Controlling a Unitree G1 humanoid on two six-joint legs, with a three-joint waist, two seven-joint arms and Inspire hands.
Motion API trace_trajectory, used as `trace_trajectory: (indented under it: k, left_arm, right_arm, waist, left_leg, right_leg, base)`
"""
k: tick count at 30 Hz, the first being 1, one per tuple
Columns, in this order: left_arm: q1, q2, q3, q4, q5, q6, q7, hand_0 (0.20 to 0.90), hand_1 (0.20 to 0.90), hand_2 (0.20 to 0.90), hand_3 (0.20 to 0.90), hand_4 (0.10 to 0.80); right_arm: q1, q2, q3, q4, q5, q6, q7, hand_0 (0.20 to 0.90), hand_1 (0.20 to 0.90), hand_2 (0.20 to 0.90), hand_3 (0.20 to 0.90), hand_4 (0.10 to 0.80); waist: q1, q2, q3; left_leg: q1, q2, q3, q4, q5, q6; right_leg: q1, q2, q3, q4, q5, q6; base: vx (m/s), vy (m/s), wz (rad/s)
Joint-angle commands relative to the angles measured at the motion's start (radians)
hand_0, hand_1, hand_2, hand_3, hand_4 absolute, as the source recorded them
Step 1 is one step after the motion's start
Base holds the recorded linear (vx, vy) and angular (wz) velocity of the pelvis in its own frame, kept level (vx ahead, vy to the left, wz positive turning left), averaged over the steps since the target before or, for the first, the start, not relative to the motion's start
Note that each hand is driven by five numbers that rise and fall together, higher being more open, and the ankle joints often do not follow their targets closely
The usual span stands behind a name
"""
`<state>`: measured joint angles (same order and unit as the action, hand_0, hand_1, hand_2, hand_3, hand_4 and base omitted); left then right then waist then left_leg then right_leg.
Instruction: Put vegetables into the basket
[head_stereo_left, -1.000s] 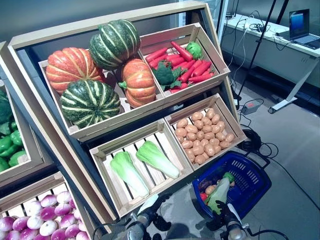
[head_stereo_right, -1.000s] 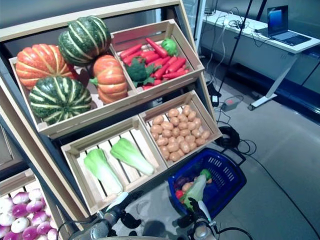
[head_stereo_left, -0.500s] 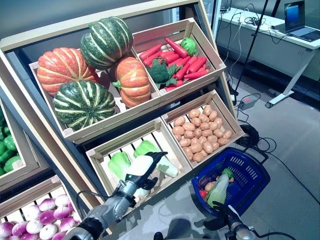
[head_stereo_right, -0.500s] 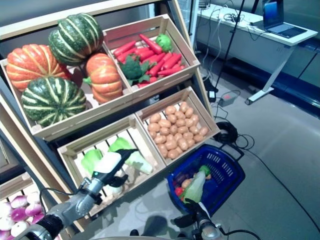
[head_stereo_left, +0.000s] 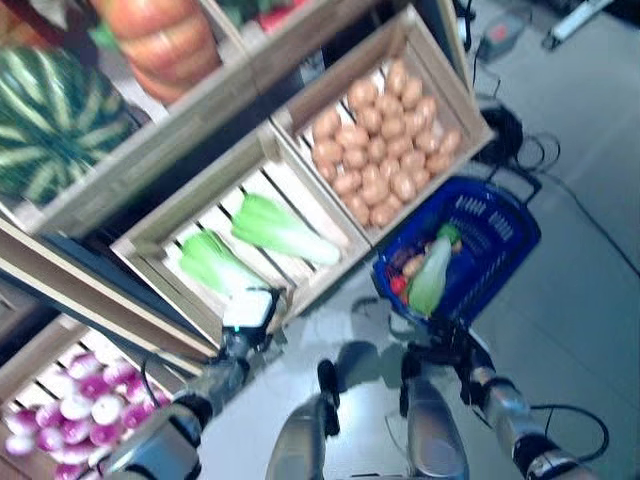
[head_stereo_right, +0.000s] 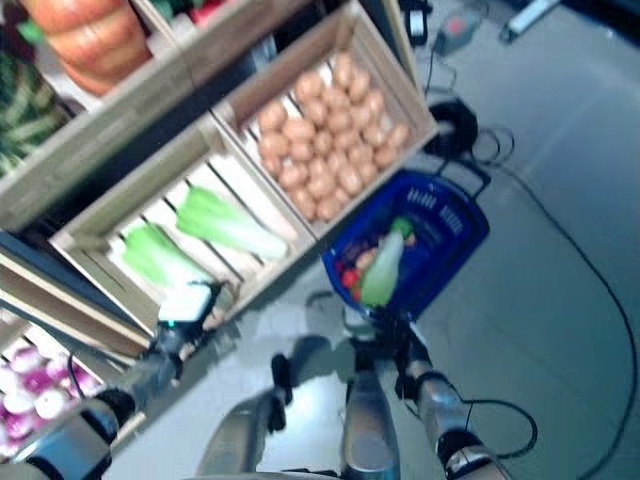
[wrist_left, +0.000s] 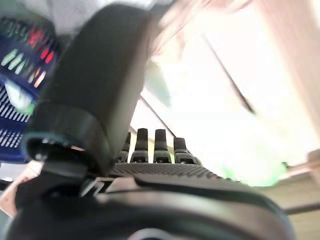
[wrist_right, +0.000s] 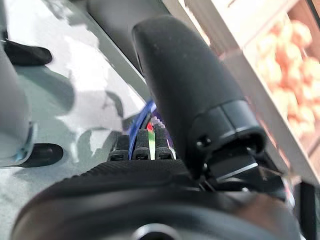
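Resting cabbage (head_stereo_left: 212, 266) beyond left hand (head_stereo_left: 248, 310)

The slatted crate (head_stereo_left: 290, 215) is open on top, with two green cabbages (head_stereo_left: 283, 229) lying apart — bare slats show between them. The left hand (head_stereo_left: 247, 312) sits at its front rim. The blue basket (head_stereo_left: 500, 235) stands on the floor just beside the potato crate (head_stereo_left: 395, 130), partly filled; bare floor lies rightward.

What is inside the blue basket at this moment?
The blue basket holds a pale green bok choy lying on top, with small red and orange-brown vegetables beside it. Whatever lies beneath these is covered. The right hand is at the basket's near rim.
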<state>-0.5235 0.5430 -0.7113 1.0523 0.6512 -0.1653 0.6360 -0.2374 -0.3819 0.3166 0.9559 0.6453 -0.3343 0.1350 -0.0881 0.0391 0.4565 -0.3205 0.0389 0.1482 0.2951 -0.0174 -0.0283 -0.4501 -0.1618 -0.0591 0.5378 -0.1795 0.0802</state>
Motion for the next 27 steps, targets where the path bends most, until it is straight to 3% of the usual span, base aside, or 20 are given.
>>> trace_trajectory:
  k: [1, 4, 8, 9, 11, 13, 20, 25, 26, 27]
  left_arm:
    - [-0.011, 0.074, 0.082, -0.016, -0.070, 0.069, 0.045, 0.900, 0.900, 0.900, 0.900, 0.800]
    - [-0.037, 0.109, 0.085, -0.015, -0.048, 0.109, 0.025, 0.900, 0.900, 0.900, 0.900, 0.800]
    - [-0.043, 0.147, 0.110, -0.011, -0.051, 0.213, 0.112, 0.900, 0.900, 0.900, 0.900, 0.800]
    - [-0.039, 0.160, 0.132, -0.001, -0.042, 0.244, 0.150, 0.900, 0.900, 0.900, 0.900, 0.800]
    - [-0.031, 0.170, 0.153, 0.001, -0.049, 0.275, 0.177, 0.900, 0.900, 0.900, 0.900, 0.800]
    - [-0.008, 0.183, 0.199, 0.003, -0.061, 0.334, 0.246, 0.900, 0.900, 0.900, 0.900, 0.800]
    - [0.017, 0.214, 0.268, -0.007, -0.044, 0.384, 0.287, 0.900, 0.900, 0.900, 0.900, 0.800]
    - [0.014, 0.239, 0.328, -0.026, -0.178, 0.281, 0.365, 0.900, 0.900, 0.900, 0.900, 0.800]
    - [0.019, 0.249, 0.380, -0.049, -0.216, 0.183, 0.429, 0.900, 0.900, 0.900, 0.900, 0.800]
    - [0.022, 0.253, 0.408, -0.063, -0.222, 0.151, 0.442, 0.900, 0.900, 0.900, 0.900, 0.800]
  right_arm:
    - [0.041, -0.031, -0.020, -0.149, 0.035, -0.107, -0.087, 0.900, 0.900, 0.900, 0.900, 0.800]
    - [0.021, -0.049, -0.037, -0.173, 0.029, -0.116, -0.132, 0.900, 0.900, 0.900, 0.900, 0.800]
    - [0.010, -0.059, -0.057, -0.188, 0.058, -0.122, -0.138, 0.900, 0.900, 0.900, 0.900, 0.800]
    - [0.016, -0.063, -0.065, -0.191, 0.068, -0.124, -0.139, 0.900, 0.900, 0.900, 0.900, 0.800]
    - [0.021, -0.066, -0.073, -0.194, 0.061, -0.127, -0.146, 0.900, 0.900, 0.900, 0.900, 0.800]
    - [0.039, -0.072, -0.089, -0.194, 0.053, -0.124, -0.147, 0.900, 0.900, 0.900, 0.900, 0.800]
    - [0.079, -0.083, -0.111, -0.188, -0.003, -0.107, -0.162, 0.900, 0.900, 0.900, 0.900, 0.800]
    - [0.086, -0.086, -0.112, -0.155, -0.011, -0.098, -0.174, 0.900, 0.900, 0.900, 0.900, 0.800]
    - [0.095, -0.079, -0.116, -0.135, -0.019, -0.099, -0.178, 0.900, 0.900, 0.900, 0.900, 0.800]
    - [0.102, -0.076, -0.119, -0.125, -0.023, -0.100, -0.179, 0.900, 0.900, 0.900, 0.900, 0.800]
  waist:
    - [-0.028, -0.025, -0.031]
    - [-0.031, -0.028, -0.007]
    - [-0.026, -0.030, 0.012]
    - [-0.024, -0.028, 0.016]
    - [-0.022, -0.029, 0.015]
    - [-0.019, -0.029, 0.020]
    - [-0.016, -0.029, 0.014]
    - [-0.010, -0.031, 0.011]
    - [-0.005, -0.032, 0.003]
    - [-0.002, -0.031, 0.000]
  left_leg:
    - [-0.103, 0.022, -0.007, 0.252, -0.120, 0.007]
    - [-0.196, 0.038, -0.006, 0.361, -0.158, 0.018]
    - [-0.277, 0.047, -0.015, 0.471, -0.200, 0.024]
    - [-0.293, 0.047, -0.026, 0.518, -0.241, 0.019]
    - [-0.317, 0.046, -0.026, 0.524, -0.219, 0.023]
    - [-0.320, 0.043, -0.038, 0.562, -0.258, 0.018]
    - [-0.331, 0.036, -0.047, 0.575, -0.258, 0.011]
    - [-0.321, 0.033, -0.049, 0.564, -0.256, 0.011]
    - [-0.320, 0.030, -0.046, 0.540, -0.225, 0.015]
    - [-0.313, 0.028, -0.047, 0.532, -0.224, 0.015]
  right_leg:
    - [-0.015, 0.030, -0.009, 0.005, 0.056, -0.060]
    - [-0.098, 0.038, 0.002, 0.103, 0.030, -0.066]
    - [-0.171, 0.043, 0.015, 0.201, -0.001, -0.072]
    - [-0.186, 0.044, 0.020, 0.248, -0.038, -0.068]
    - [-0.209, 0.042, 0.018, 0.252, -0.018, -0.075]
    - [-0.215, 0.040, 0.021, 0.294, -0.054, -0.071]
    - [-0.229, 0.033, 0.020, 0.313, -0.056, -0.071]
    - [-0.222, 0.034, 0.020, 0.305, -0.053, -0.069]
    - [-0.220, 0.033, 0.018, 0.278, -0.022, -0.073]
    - [-0.214, 0.032, 0.017, 0.272, -0.021, -0.072]
  base:
    - [-0.110, 0.058, -0.14]
    - [-0.101, 0.044, -0.10]
    - [-0.016, 0.042, -0.06]
    - [0.046, 0.058, -0.30]
    - [-0.006, 0.051, -0.06]
    - [0.044, 0.057, 0.62]
    - [0.027, 0.043, -0.09]
    - [0.005, 0.006, 0.00]
    - [-0.029, -0.019, 0.07]
    - [0.000, 0.000, 0.00]
